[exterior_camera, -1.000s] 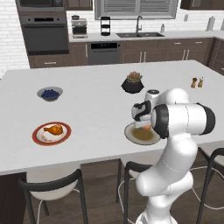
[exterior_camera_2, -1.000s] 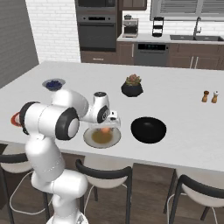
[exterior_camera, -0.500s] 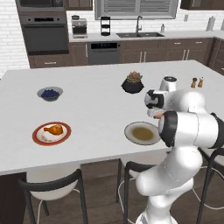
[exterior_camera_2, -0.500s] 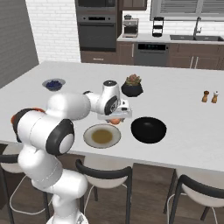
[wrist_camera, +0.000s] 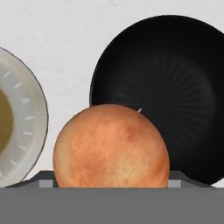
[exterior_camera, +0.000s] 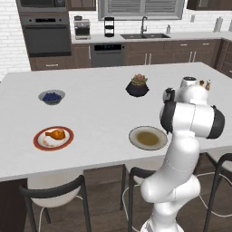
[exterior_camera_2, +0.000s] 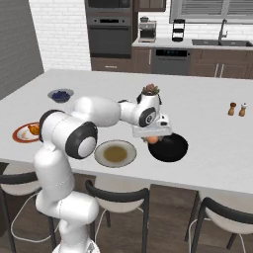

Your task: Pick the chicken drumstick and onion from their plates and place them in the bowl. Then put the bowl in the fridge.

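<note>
My gripper (exterior_camera_2: 152, 134) is shut on the onion (exterior_camera_2: 153, 140), a round orange-tan ball, and holds it well above the counter at the left rim of the black bowl (exterior_camera_2: 170, 148). The hand view has the onion (wrist_camera: 111, 146) close up at the bottom, the bowl (wrist_camera: 175, 83) behind it to the right and the grey-olive plate (wrist_camera: 19, 127) to the left. That plate (exterior_camera_2: 115, 153) (exterior_camera: 147, 137) has nothing on its brownish centre. The chicken drumstick (exterior_camera: 55, 134) lies on the red-rimmed plate (exterior_camera: 68, 140) at the far left, and both (exterior_camera_2: 33, 129) (exterior_camera_2: 20, 134) sit behind my arm's shoulder.
A small grey bowl of blue berries (exterior_camera: 51, 96) and a black pot with a spiky plant (exterior_camera: 137, 86) stand farther back on the island. Salt and pepper shakers (exterior_camera_2: 237, 109) are at the right. Stools (exterior_camera_2: 118, 197) line the near edge.
My arm has swung right, lifting the onion off the grey-olive plate and carrying it over to the bowl's left rim. The plates and the bowl have stayed put.
</note>
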